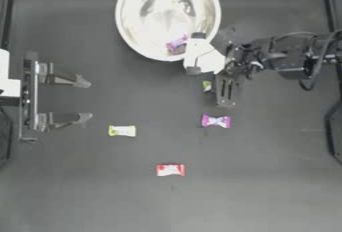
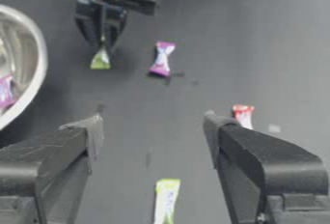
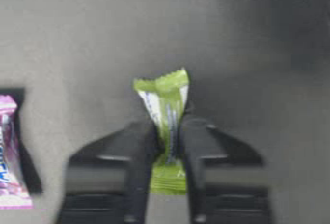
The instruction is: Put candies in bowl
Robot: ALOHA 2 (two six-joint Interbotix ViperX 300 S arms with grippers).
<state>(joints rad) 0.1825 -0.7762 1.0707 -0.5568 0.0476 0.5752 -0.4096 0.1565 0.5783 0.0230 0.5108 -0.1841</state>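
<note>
The shiny bowl [image 1: 137, 6] stands at the table's far middle, with a pink-purple candy [image 1: 177, 45] lying inside near its rim. Just in front of the bowl, my right gripper [image 1: 215, 88] is shut on a yellow-green candy [image 3: 165, 102], pinched upright between the jaws. On the table lie a pink-purple candy [image 1: 215, 121], a second yellow-green candy [image 1: 121, 131] and a red candy [image 1: 170, 169]. My left gripper [image 1: 83, 99] waits open at the left side, holding nothing. The left wrist view shows the bowl [image 2: 29, 80], the red candy [image 2: 243, 114] and the yellow-green candy [image 2: 166, 199].
The raised table edge runs along the far side behind the bowl. The right arm [image 1: 287, 58] stretches in from the right, beside the bowl's rim.
</note>
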